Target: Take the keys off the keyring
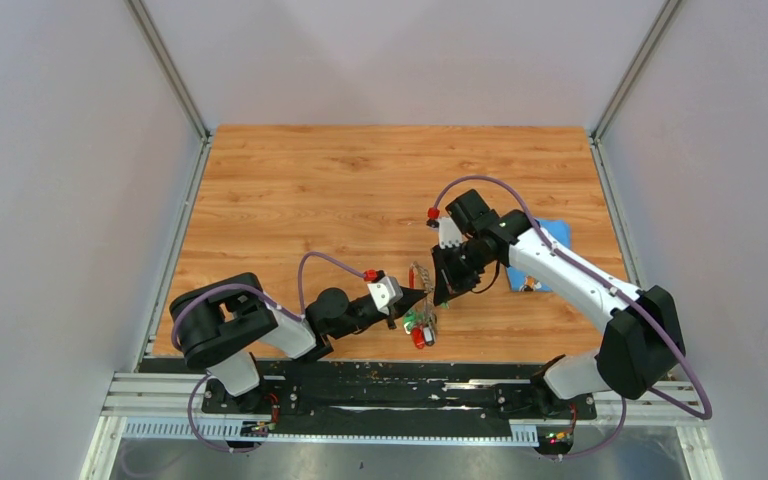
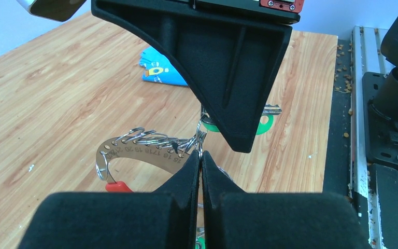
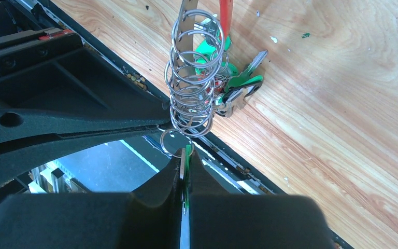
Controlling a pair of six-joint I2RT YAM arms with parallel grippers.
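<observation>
Right, two grippers, both clamped: left gripper [image 2: 201, 155] pinches one loop of the keyring [image 2: 134, 149], right gripper [image 3: 185, 155] nips one green key [image 2: 265, 124]. Other keys [image 3: 237, 84] dangle bunched, uncountable, near the table [image 1: 340, 180] front edge; open wood beyond, one blue cloth [image 2: 160, 72] aside.

The keyring [image 2: 134, 151], a curved silver strip with a red end and strung with small rings, hangs midair; green-headed keys [image 3: 243, 82] dangle bunched from it.

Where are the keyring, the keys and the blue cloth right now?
keyring [image 2: 140, 152]: left wrist view, on its curved numbered metal band.
keys [image 3: 241, 81]: right wrist view, on a green plastic head.
blue cloth [image 2: 161, 73]: left wrist view, on its printed middle.
</observation>
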